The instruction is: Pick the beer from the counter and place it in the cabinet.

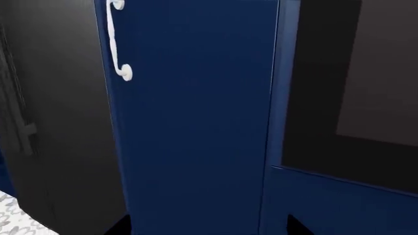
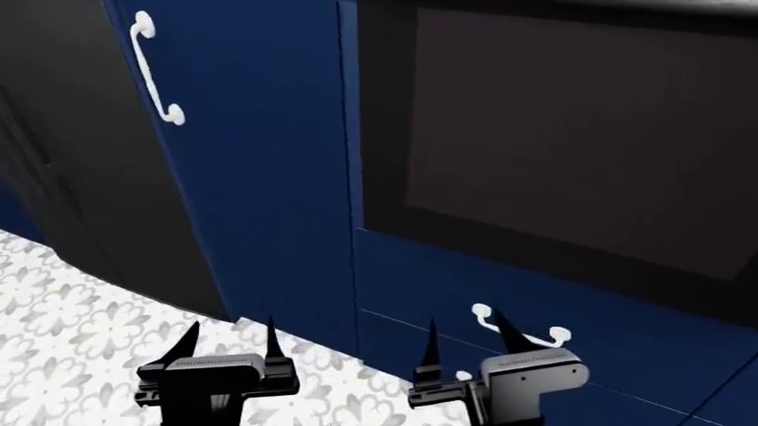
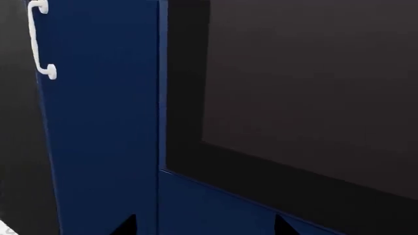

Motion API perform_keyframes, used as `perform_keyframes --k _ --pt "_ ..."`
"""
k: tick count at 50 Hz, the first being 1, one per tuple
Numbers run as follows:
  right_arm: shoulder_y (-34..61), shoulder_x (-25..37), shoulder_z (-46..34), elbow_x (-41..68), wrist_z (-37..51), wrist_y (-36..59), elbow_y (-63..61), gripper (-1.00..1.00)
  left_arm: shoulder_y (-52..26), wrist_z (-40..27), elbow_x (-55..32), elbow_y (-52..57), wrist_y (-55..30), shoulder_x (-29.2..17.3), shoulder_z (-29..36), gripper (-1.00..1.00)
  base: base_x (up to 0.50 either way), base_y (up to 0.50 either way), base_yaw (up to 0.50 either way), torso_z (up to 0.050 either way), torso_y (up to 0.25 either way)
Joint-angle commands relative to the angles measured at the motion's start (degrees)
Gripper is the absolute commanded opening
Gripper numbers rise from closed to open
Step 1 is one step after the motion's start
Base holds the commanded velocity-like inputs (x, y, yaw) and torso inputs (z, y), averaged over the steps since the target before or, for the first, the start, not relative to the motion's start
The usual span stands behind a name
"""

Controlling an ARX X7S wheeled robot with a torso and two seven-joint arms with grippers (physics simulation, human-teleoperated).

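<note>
Navy unit with black panel [image 2: 569,151] fills the head view; tall navy door [image 2: 255,177] with white handle [image 2: 155,67] adjoins it. Left gripper [image 2: 225,342] and right gripper [image 2: 468,342]: jaws spread, empty. Beer not visible.

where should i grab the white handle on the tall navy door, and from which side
Grip the white handle at mid-bar, coming straight at the navy door front. The bar runs upright and stands off the panel between two end mounts, so fingers should close across it horizontally.
</note>
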Motion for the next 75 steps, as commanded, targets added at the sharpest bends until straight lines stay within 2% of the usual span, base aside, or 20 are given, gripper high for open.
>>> perform_keyframes --k 1,75 --pt "0.71 0.32 -1.78 0.0 0.62 -0.27 0.95 1.0 0.04 -0.53 -0.6 -0.02 0.23 -0.82 0.51 1.0 0.0 0.0 0.5 0.0 0.0" --pt "-0.1 3.51 -6.01 2.13 3.98 -1.29 -0.15 1.0 1.06 -3.86 -2.04 1.78 0.52 -3.61 3.57 1.0 0.0 0.0 0.5 0.0 0.0"
